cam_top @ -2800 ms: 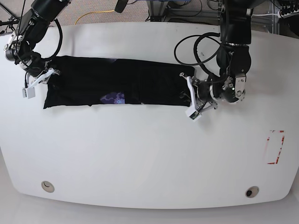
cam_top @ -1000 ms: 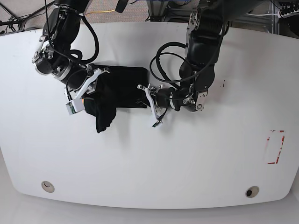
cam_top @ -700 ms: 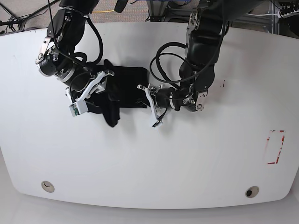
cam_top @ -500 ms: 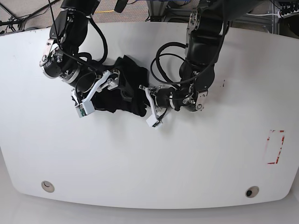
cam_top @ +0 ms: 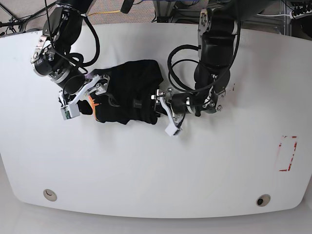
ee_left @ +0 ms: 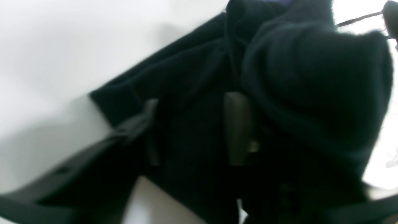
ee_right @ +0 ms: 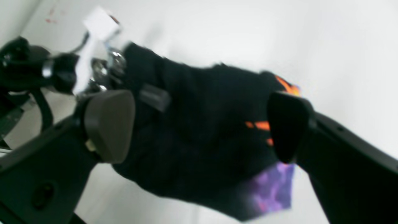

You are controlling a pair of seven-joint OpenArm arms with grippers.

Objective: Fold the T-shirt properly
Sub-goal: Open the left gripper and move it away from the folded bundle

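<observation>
The black T-shirt (cam_top: 127,90) lies as a bunched, folded bundle on the white table (cam_top: 161,170), left of centre. An orange bit of its print shows at its left edge. In the right wrist view the T-shirt (ee_right: 202,124) shows orange marks and a purple patch (ee_right: 270,189). My right gripper (cam_top: 82,96) is open at the bundle's left end, and its fingers (ee_right: 108,124) stand wide on either side of the cloth. My left gripper (cam_top: 163,111) is at the bundle's right end. In the left wrist view it (ee_left: 195,130) is partly open around thick black cloth (ee_left: 311,77).
A red-outlined rectangle (cam_top: 286,153) is marked on the table at the right. Two round holes (cam_top: 48,194) (cam_top: 263,200) sit near the front edge. Both arms and their cables crowd the table's upper middle. Cables lie beyond the far edge.
The long flat strip has been gathered into a compact bundle. In the last half second my right gripper drew back left and opened; the cloth settled. My left gripper shifted slightly right.
</observation>
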